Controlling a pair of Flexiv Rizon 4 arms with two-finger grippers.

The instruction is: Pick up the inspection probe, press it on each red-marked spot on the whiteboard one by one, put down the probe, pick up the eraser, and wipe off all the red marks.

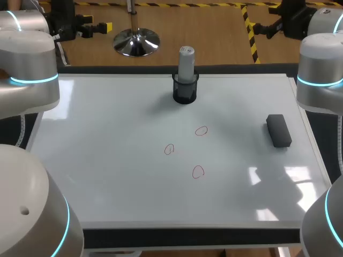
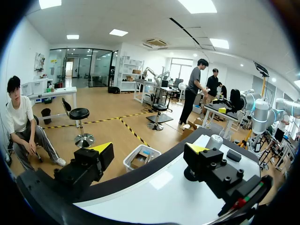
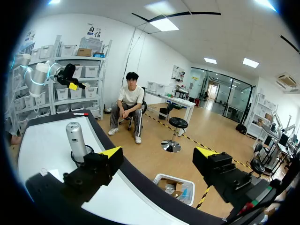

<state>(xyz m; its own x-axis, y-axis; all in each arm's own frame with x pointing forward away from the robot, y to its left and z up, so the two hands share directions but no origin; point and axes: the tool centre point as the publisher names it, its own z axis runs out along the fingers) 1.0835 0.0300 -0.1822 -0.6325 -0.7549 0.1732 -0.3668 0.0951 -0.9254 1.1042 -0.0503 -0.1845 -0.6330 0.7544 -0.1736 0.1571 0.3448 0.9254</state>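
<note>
1. Left gripper (image 2: pixel 149 151): two yellow-tipped fingers spread wide, nothing between them, hanging beyond the whiteboard's far left edge.
2. Three red marks mid-board, each apart from the others: left mark (image 1: pixel 169 149), near mark (image 1: pixel 198 171), back mark (image 1: pixel 201 130).
3. One inspection probe (image 1: pixel 186 60), upright in one black holder (image 1: pixel 185 92) at the board's far edge.
4. One dark eraser (image 1: pixel 278 130), flat on the board's right side.
5. Right gripper (image 3: pixel 158 153): fingers apart, gripping nothing.

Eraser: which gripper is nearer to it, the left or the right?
Right. The right gripper is beyond the whiteboard's far edge on the eraser's side; the left gripper is beyond that edge at the opposite corner, farther away.
</note>
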